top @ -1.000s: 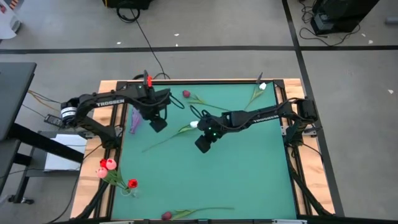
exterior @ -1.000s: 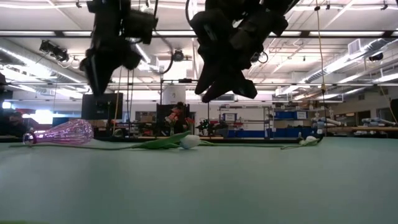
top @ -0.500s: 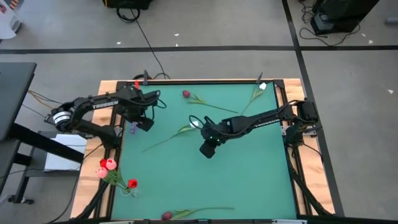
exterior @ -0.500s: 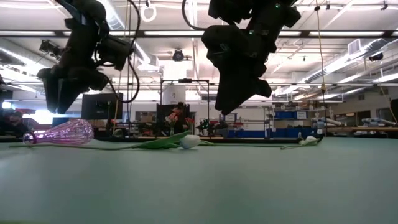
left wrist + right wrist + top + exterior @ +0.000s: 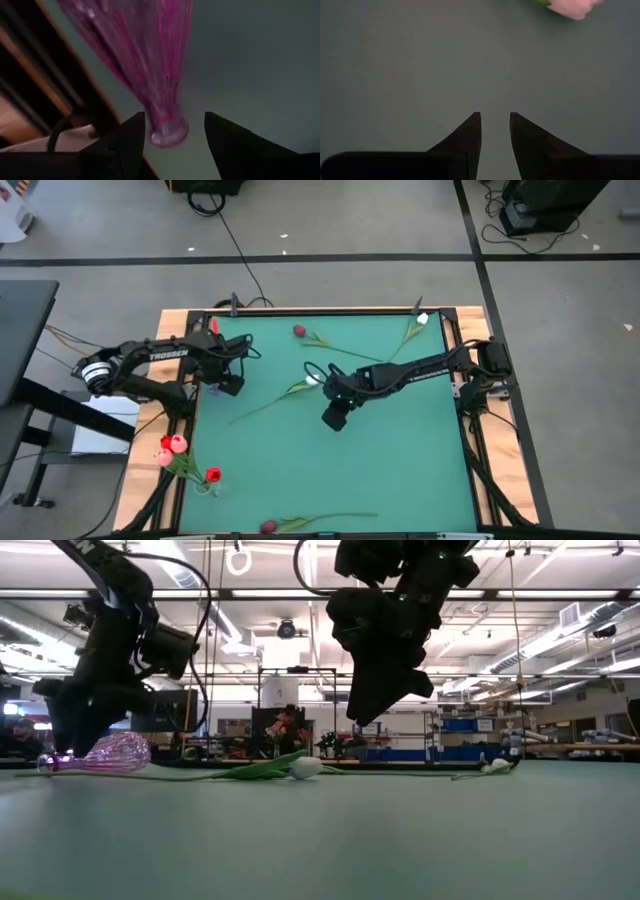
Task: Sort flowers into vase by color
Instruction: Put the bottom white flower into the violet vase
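Observation:
A pink glass vase (image 5: 100,753) lies on its side near the table's left edge. My left gripper (image 5: 175,117) points down over it, open, with a finger on either side of the vase's narrow end (image 5: 167,131); I see no touch. My right gripper (image 5: 335,418) hangs over the middle of the table, open by a narrow gap and holding nothing. Just beyond it lies a white tulip (image 5: 312,379). A dark red tulip (image 5: 299,331) and another white one (image 5: 423,319) lie at the far side. A dark red tulip (image 5: 268,526) lies at the near edge.
Pink and red flowers (image 5: 175,445) lie over the wooden frame at the table's left edge, near the front. The green mat (image 5: 400,470) is bare between the right gripper and the near edge. A cable runs off the far edge.
My left gripper has gone toward the table's left edge and down, from above the mat to just over the lying vase, rolling about its own line as it went. The vase and the flowers have not moved.

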Robot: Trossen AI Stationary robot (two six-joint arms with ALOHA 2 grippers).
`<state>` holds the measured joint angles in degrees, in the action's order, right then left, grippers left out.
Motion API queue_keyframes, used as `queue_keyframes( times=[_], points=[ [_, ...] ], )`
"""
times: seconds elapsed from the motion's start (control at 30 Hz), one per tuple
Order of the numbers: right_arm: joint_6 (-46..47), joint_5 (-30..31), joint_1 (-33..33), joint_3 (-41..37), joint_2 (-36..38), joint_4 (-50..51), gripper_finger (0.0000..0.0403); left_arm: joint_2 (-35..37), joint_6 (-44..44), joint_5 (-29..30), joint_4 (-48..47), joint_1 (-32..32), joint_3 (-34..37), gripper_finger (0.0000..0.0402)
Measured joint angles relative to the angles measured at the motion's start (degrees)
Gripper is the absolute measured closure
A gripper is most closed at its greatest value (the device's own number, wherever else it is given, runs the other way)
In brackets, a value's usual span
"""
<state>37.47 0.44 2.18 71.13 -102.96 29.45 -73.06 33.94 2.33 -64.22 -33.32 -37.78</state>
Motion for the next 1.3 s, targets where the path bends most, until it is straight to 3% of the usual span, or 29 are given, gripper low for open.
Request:
queue_keyframes(
  times=[0.33,0.6,0.67,0.8,1.1,1.23,1.3],
  points=[
    [0.0,-0.5,-0.1,0.0,0.0,0.2,0.0291,0.0,1.0,2.8,5.9,0.0,5.3,0.0224],
    [0.4,-1.6,0.0,0.0,0.0,0.2,0.0291,0.0,-1.6,3.3,6.9,0.2,5.2,0.0296],
    [0.4,-1.7,0.1,0.0,0.0,0.3,0.0291,-0.1,-1.9,2.8,5.9,0.2,4.8,0.0298],
    [0.5,-1.6,0.4,0.0,0.0,0.3,0.0291,-0.1,-3.5,3.3,-0.3,2.2,0.8,0.0298],
    [0.4,-2.0,0.7,0.0,0.0,-0.6,0.0291,-0.2,-9.2,10.5,-19.9,6.1,-14.6,0.0295],
    [0.2,-3.4,0.7,0.0,0.0,-1.4,0.0291,-3.5,-11.5,10.1,-26.3,5.5,-18.9,0.0294],
    [0.0,-5.5,0.7,0.0,0.0,-1.6,0.0291,-5.6,-13.5,5.7,-25.6,5.1,-19.8,0.0293]
  ],
)
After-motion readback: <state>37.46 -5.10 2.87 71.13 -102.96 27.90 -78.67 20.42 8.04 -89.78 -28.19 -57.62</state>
